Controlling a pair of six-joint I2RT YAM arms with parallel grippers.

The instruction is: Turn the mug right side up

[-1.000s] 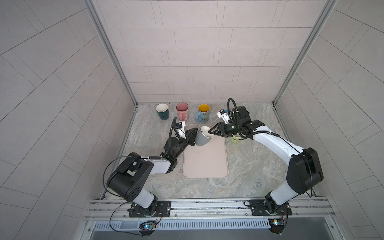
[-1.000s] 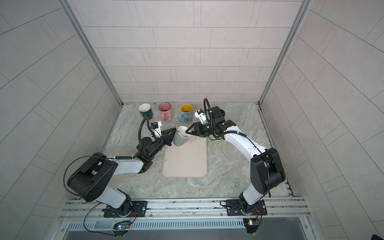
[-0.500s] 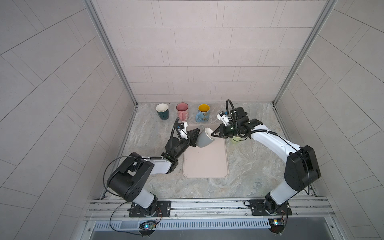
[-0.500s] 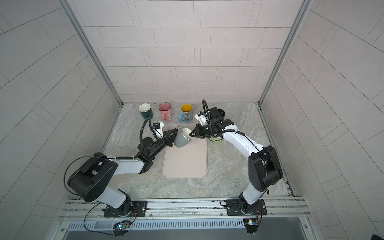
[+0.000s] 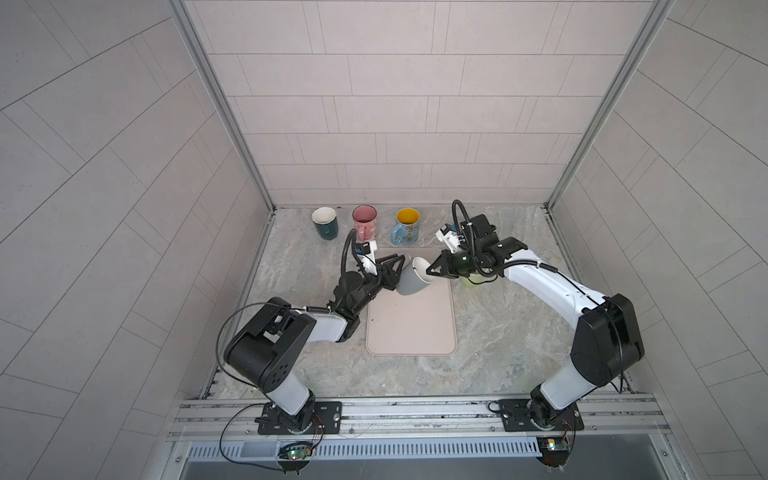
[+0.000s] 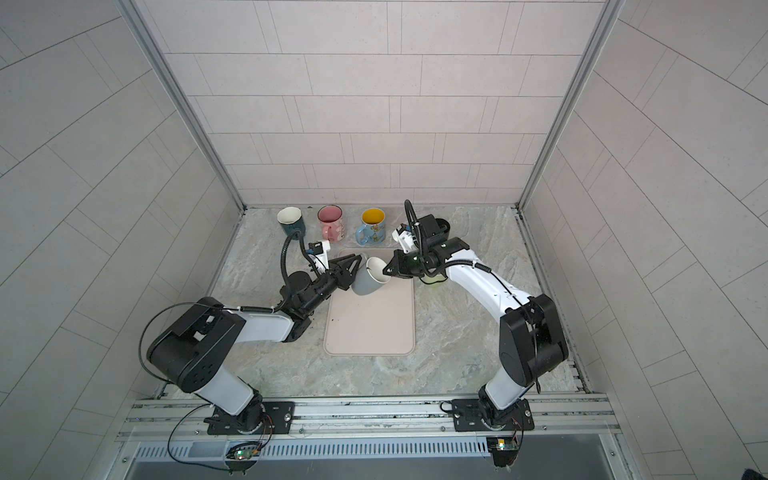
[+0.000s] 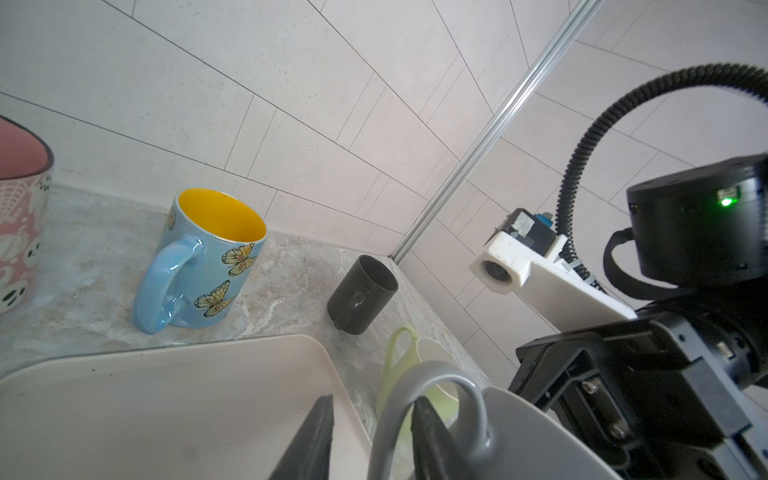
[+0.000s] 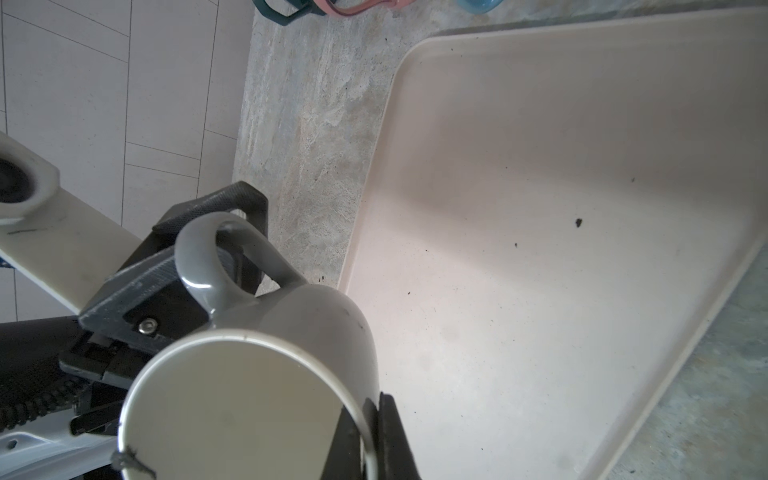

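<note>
Containers first. Along the back wall we see three upright mugs in a row: a teal mug [image 5: 326, 226] with a white inside, a pink mug [image 5: 365, 224], and a blue butterfly mug [image 7: 208, 266] with a yellow inside, which looks bare. A black cup [image 7: 359, 297] stands upright near the corner. A pale green mug [image 7: 436, 349] sits on the counter just beside the tray [image 5: 411, 324]; we cannot tell which way up it is. The tray holds only a few dark specks.

The grey mug [image 5: 411, 280] is tilted over the tray's far end, mouth turned up toward the right arm, inside bare in the right wrist view. We cannot tell whether its base touches the tray.

The right gripper [image 8: 365, 440] is clamped on the mug's rim, one finger inside the wall and one outside.

The left gripper [image 7: 372, 415] has its jaws parted at the handle: one finger pokes through the loop, the other sits outside it with a gap showing, so it isn't pinching. Both top views show the mug between the two grippers.
</note>
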